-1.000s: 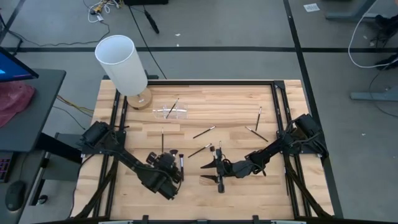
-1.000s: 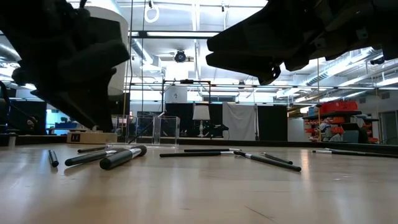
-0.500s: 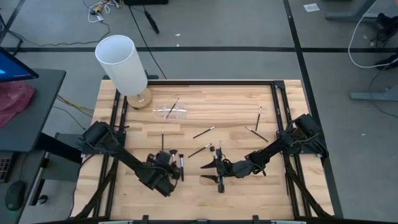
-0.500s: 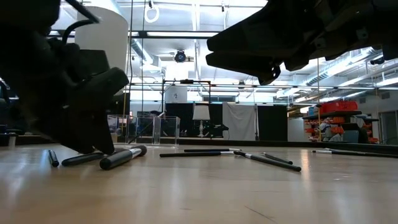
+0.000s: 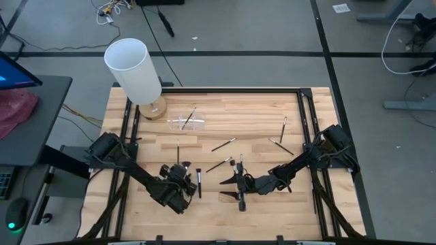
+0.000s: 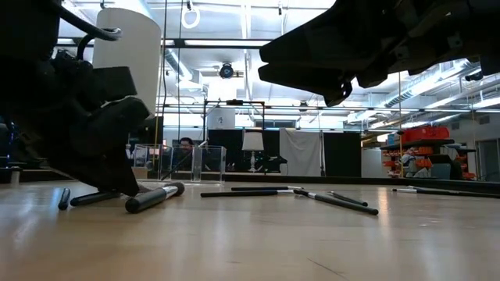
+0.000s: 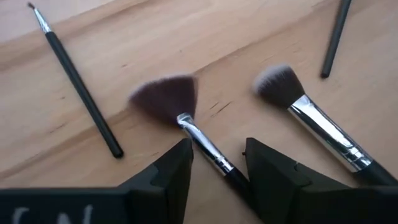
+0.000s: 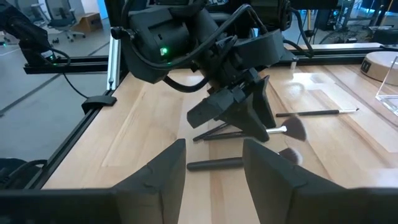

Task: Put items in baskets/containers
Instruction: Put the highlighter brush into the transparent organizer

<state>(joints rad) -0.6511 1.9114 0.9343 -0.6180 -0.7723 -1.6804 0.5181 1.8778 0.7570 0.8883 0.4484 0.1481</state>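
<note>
Several thin dark makeup brushes lie flat on the wooden table (image 5: 259,112). My left gripper (image 5: 178,178) is down at the table, open, with its fingers on either side of the handle of a fan brush (image 7: 165,96), not touching it. A thick silver-ferruled brush (image 7: 311,118) lies beside it. The clear holder (image 5: 185,123) stands at the far left with one brush (image 5: 189,116) leaning in it. My right gripper (image 5: 235,188) hovers open and empty near the table's middle.
A tall white cylinder on a round wooden base (image 5: 133,68) stands at the far left corner. Loose brushes lie at the centre (image 5: 223,144) and far right (image 5: 285,126). A thin brush (image 7: 78,84) lies just beyond the fan brush. Black rails run along the table's sides.
My left gripper has come down to the table top and shifted slightly toward the table's left edge, ending astride the fan brush's handle. The right arm has kept still.
</note>
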